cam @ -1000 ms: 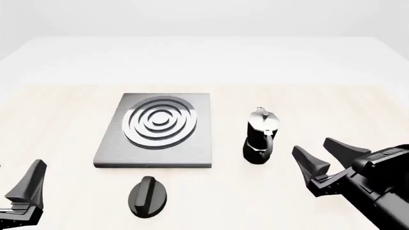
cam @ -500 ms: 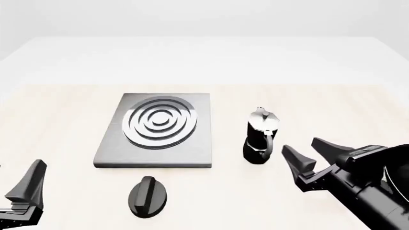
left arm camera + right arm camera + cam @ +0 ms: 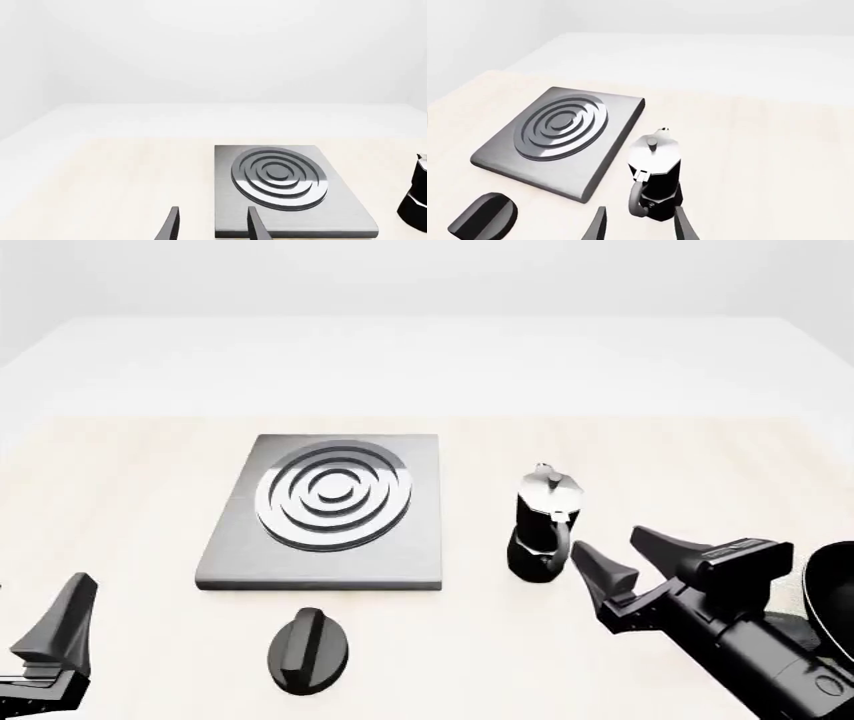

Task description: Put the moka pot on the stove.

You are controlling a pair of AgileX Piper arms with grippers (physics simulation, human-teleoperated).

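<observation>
The moka pot [image 3: 545, 528] stands upright on the pale table [image 3: 120, 490], just to the right of the stove [image 3: 334, 512] and apart from it, with its silver lid and knob on top and its curved handle turned toward the arms' side. Starting far to the left of the stove, the left gripper [image 3: 54, 635] sits low at the near edge of the table, well away from everything; in its wrist view its two fingers [image 3: 172, 226] stand parted with nothing between them, pointing toward the stove's near left corner. The stove itself lies flat, a square grey plate with its rings of silver and dark bare. Just in front of the stove, on the near side, lies a black oval knob [image 3: 310, 649], close to the stove's edge but not touching it. To the right of the stove, past the pot, the right gripper [image 3: 626, 562] reaches in with its fingers [image 3: 597, 570] spread wide and empty, tips just beside the pot's handle; in its wrist view the handle sits between the finger tips, and whether they touch it I cannot tell. At the far right edge a dark rounded part of that arm shows.
</observation>
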